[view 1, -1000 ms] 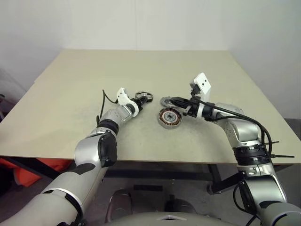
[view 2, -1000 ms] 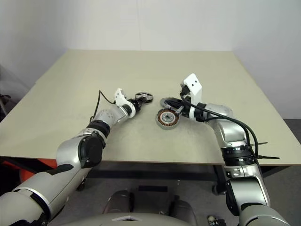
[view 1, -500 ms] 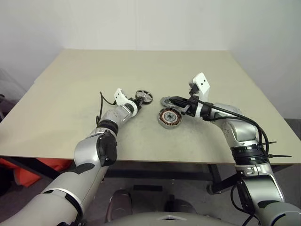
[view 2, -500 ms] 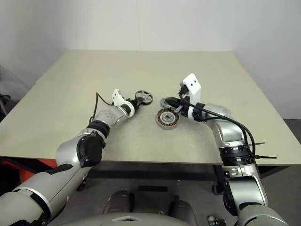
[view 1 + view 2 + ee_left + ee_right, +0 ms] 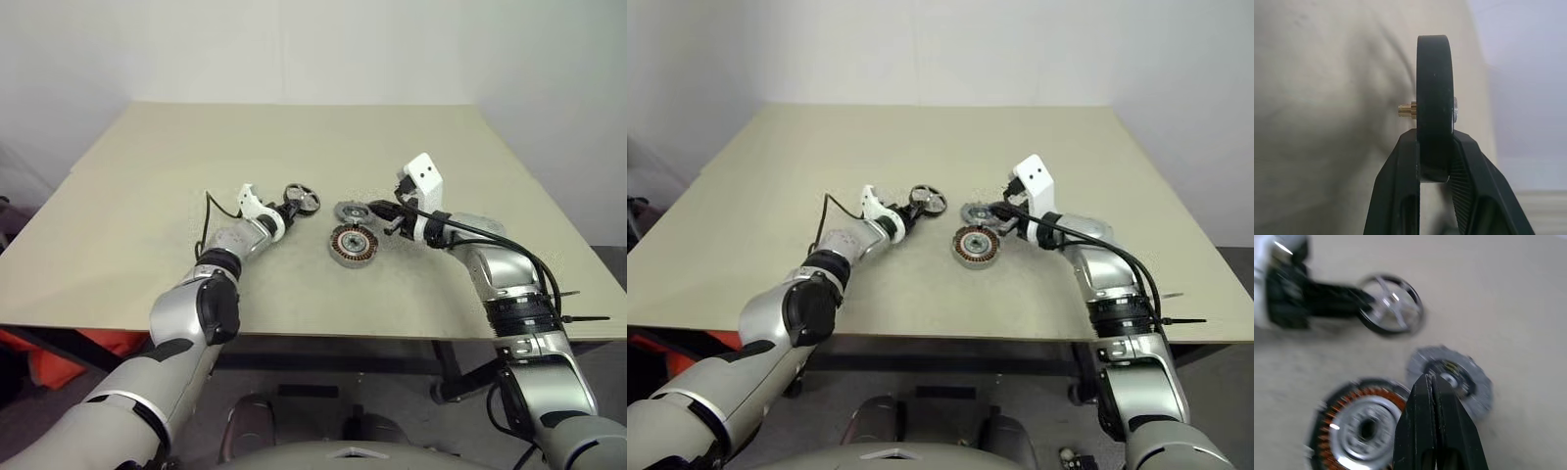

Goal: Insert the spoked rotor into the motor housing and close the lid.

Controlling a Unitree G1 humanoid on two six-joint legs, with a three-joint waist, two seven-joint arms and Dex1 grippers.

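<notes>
Since one second earlier, my left gripper point(image 5: 291, 204) had closed on the spoked rotor point(image 5: 303, 199). Over the same interval my right gripper point(image 5: 373, 208) had drawn back toward the right, uncovering the lid point(image 5: 350, 211), which it had partly hidden before.

At this moment the left gripper was clamped across the rim of the spoked rotor. From the left wrist camera I saw the rotor edge-on, its dark rim pinched between the two black fingers point(image 5: 1400, 181), with a small brass pinion point(image 5: 1407, 109) projecting from one face of the hub. The head views showed the silver spokes facing roughly toward me, and the disc sat left of the motor housing point(image 5: 353, 244) and apart from it.

The right gripper was fully clenched with nothing between its fingers. In the right wrist view its tips lay pressed together point(image 5: 1430, 382) over the lid. I could not tell whether the tips touched it.

The motor housing lay flat near the middle of the worktop, copper windings ringing a silvery centre point(image 5: 1359, 428). The lid lay flat just beyond it, notched rim visible, close beside the housing.
</notes>
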